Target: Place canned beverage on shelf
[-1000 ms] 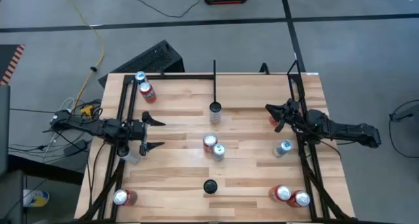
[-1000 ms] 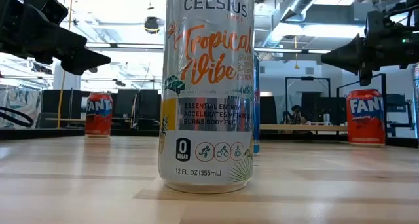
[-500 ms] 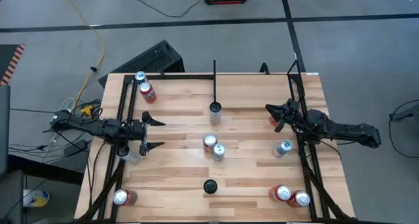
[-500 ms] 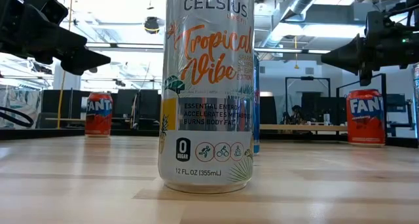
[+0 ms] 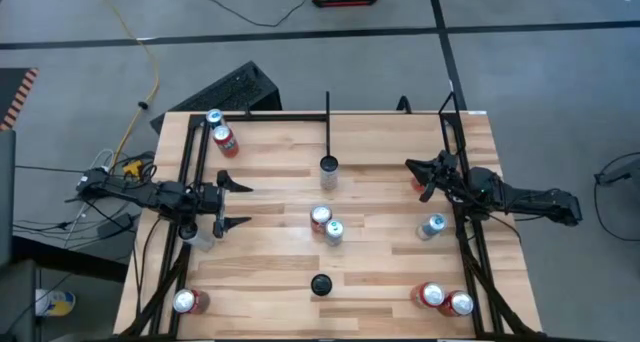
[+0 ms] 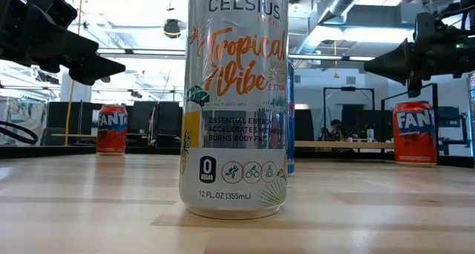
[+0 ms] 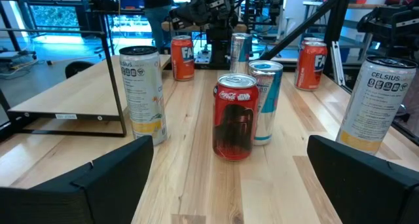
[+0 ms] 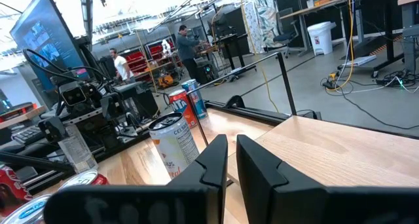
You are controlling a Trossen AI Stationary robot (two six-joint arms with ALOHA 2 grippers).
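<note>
Left pincer point(image 5: 236, 204) hangs over the worktop's point(image 5: 380, 142) left edge, fingers spread wide and empty, facing a Coca-Cola can point(image 7: 235, 116) and a blue can point(image 7: 265, 102) mid-worktop. Right pincer point(image 5: 417, 178) sits near the right frame, fingers nearly together, gripping nothing. The Celsius can point(image 5: 329, 170) stands at the tip of the black divider bar point(image 5: 327, 122) beside the shelf point(image 5: 390, 132).

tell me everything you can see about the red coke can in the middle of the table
The coke can is a red metal can with white script lettering and a silver top, unopened as far as shows. It stands upright on the light wood table, near the middle. A pale blue can stands right beside it, close enough that contact cannot be ruled out. No gripper touches it.
</note>
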